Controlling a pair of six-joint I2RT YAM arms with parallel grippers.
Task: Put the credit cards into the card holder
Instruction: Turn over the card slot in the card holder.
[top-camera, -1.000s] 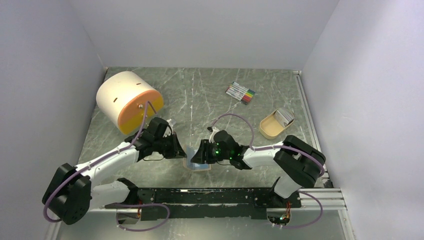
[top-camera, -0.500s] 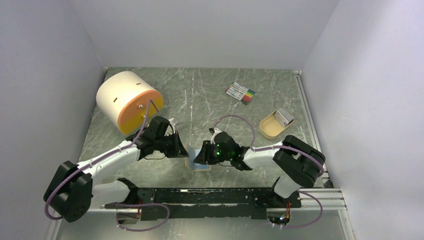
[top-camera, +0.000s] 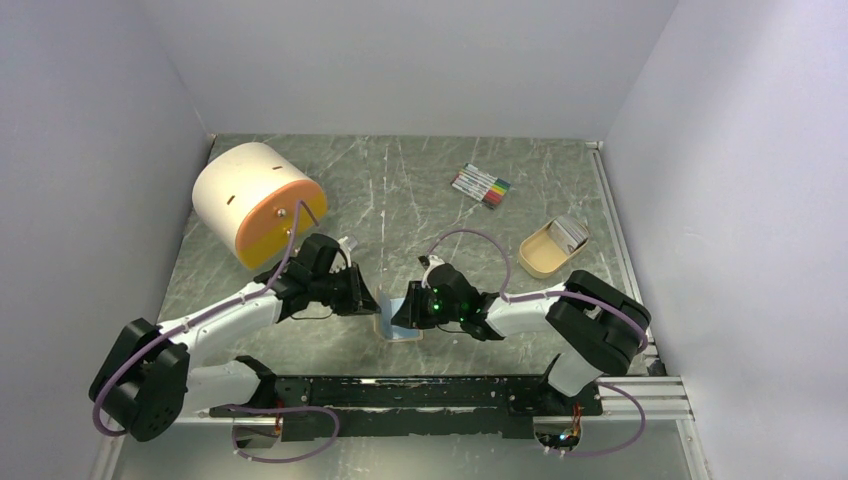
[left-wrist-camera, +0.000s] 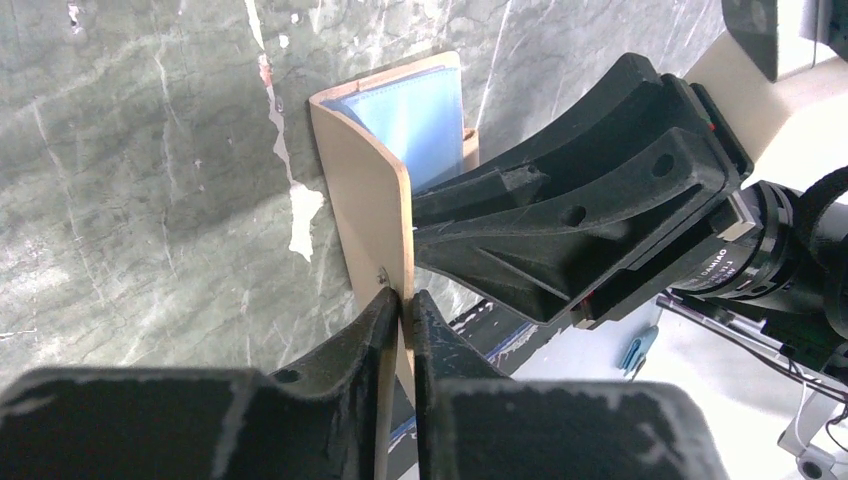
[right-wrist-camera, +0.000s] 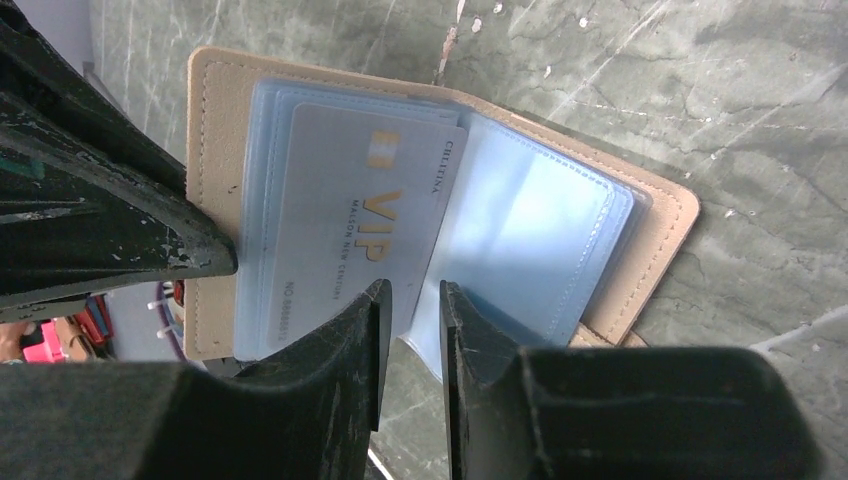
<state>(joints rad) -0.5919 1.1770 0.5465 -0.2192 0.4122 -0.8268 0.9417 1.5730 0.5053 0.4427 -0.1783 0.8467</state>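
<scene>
Left hand (left-wrist-camera: 402, 300) low, pinches card holder (left-wrist-camera: 372, 205) cover; right hand (right-wrist-camera: 412, 300) opposite, slightly parted

— What sort of place is this?
— A robotics lab cell. Plain pale walls (top-camera: 400, 60) box in a grey marbled tabletop (top-camera: 400, 190) on three sides.
— Anything else?
— A left arm (top-camera: 215, 322) and a right arm (top-camera: 525, 310) bolted to a black rail (top-camera: 420, 392) at the near edge, purple cables (top-camera: 468, 231) looping loose, metal framing (top-camera: 655, 395) alongside.
</scene>
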